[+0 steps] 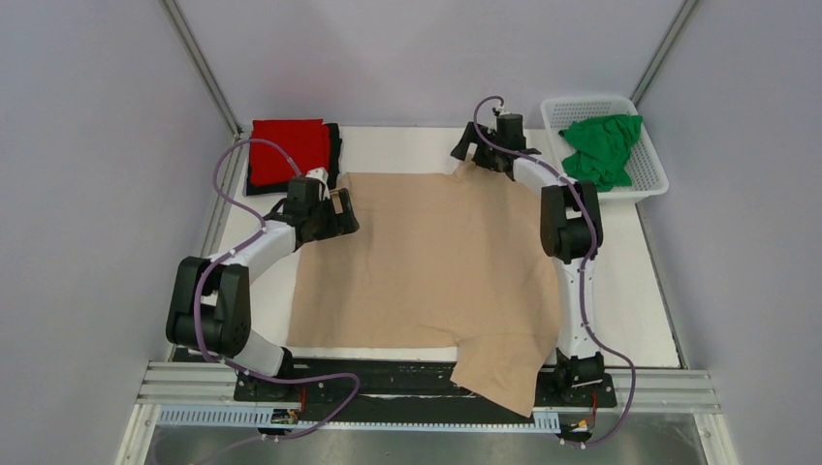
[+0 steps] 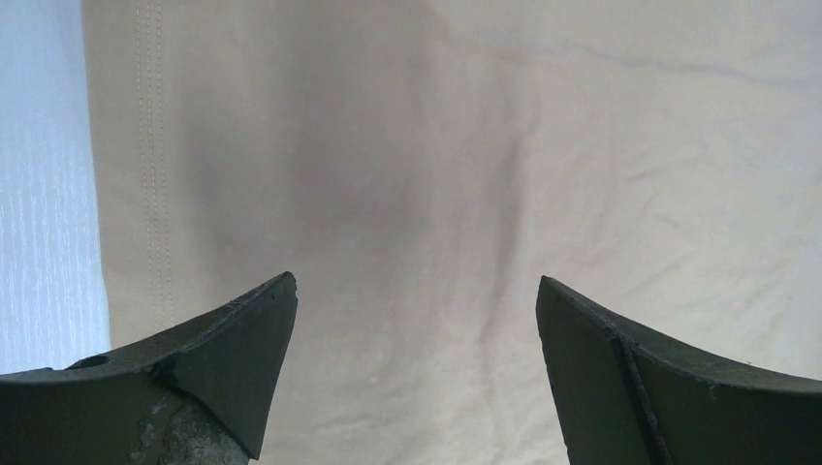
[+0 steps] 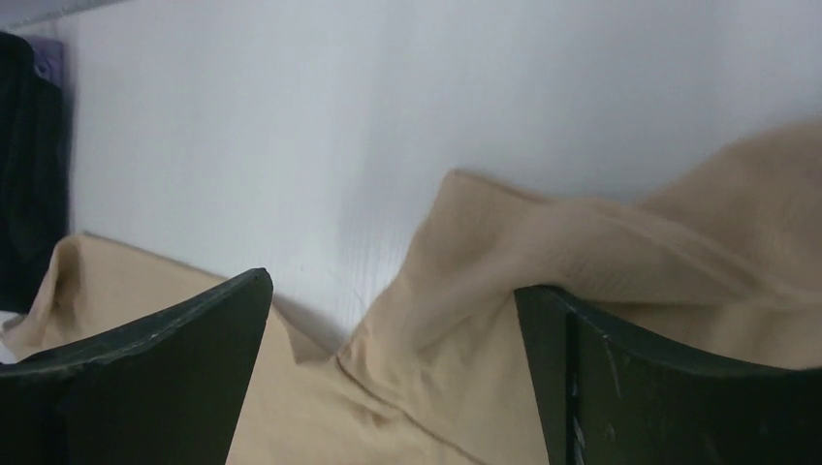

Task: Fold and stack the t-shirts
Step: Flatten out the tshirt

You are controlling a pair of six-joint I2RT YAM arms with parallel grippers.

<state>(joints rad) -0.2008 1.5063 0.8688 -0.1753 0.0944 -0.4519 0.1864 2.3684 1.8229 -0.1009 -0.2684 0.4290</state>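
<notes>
A tan t-shirt [image 1: 426, 262] lies spread flat across the white table, one corner hanging over the near edge. My left gripper [image 1: 341, 211] is open over the shirt's left hem edge; the left wrist view shows the stitched hem [image 2: 150, 174] and plain cloth [image 2: 417, 194] between the fingers. My right gripper [image 1: 475, 152] is open at the shirt's far edge, its fingers on either side of a raised fold of the tan shirt [image 3: 504, 291]. A folded red shirt [image 1: 288, 147] lies on a folded black one [image 1: 334, 155] at the far left.
A white basket [image 1: 649, 179] at the far right holds a crumpled green shirt [image 1: 603, 145]. Bare white table [image 1: 635, 291] shows right of the tan shirt. Grey walls close in both sides. The metal rail [image 1: 426, 397] runs along the near edge.
</notes>
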